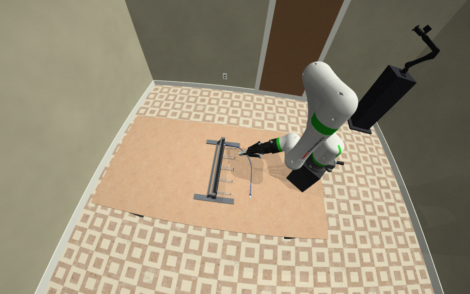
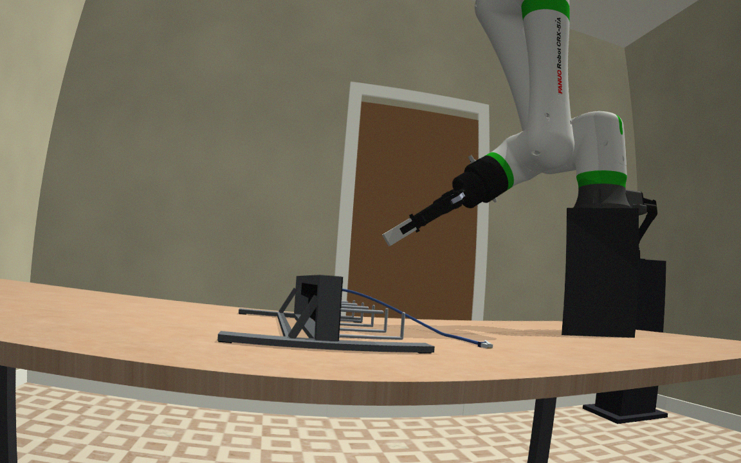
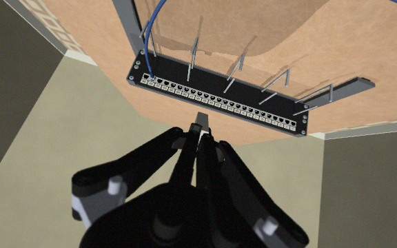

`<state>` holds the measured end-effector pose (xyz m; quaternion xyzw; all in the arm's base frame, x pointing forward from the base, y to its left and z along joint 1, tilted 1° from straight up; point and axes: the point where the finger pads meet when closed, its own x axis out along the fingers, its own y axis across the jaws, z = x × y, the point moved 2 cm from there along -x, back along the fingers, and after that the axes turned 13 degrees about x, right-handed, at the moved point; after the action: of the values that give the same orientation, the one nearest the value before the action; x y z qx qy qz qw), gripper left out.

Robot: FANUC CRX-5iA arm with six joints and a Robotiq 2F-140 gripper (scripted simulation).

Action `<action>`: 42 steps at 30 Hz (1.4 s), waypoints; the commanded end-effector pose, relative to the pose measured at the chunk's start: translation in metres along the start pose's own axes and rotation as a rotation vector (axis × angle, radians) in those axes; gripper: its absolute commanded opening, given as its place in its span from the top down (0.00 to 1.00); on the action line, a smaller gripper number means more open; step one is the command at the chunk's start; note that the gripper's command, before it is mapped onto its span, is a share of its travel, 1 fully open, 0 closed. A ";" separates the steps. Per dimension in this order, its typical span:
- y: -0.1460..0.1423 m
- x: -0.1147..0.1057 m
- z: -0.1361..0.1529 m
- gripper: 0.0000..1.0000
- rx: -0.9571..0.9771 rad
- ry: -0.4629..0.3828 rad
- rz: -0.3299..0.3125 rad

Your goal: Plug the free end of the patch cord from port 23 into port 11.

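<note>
The black patch panel rack [image 1: 216, 168] stands on the wooden table on its grey feet; it also shows in the side view [image 2: 318, 316] and the wrist view [image 3: 219, 100]. The blue cord [image 1: 251, 171] leaves a port near the rack's far end [image 3: 151, 77] and curves over the table. Its free plug [image 1: 250, 196] lies on the table in front of the rack, also in the side view [image 2: 485, 344]. My gripper [image 1: 242, 154] [image 2: 395, 235] [image 3: 200, 120] is shut and empty, in the air above and in front of the rack, tilted down toward the port row.
Several thin grey cable bars [image 3: 233, 70] stick out from the rack's front toward me. My black base pedestal [image 1: 304, 177] stands on the table's right side. A black column with a camera arm [image 1: 382, 98] stands on the floor beyond the table.
</note>
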<state>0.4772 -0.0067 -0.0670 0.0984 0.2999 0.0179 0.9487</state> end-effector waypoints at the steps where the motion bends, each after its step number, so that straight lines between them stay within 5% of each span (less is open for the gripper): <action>1: 0.000 0.014 0.000 1.00 0.000 -0.001 0.000; 4: 0.000 0.020 0.000 1.00 0.000 -0.001 0.000; 18: 0.000 0.125 0.000 1.00 0.000 -0.001 0.000; 42: 0.000 0.131 0.000 1.00 0.000 -0.001 0.000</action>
<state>0.5843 0.0056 -0.1407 0.0985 0.2997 0.0181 0.9488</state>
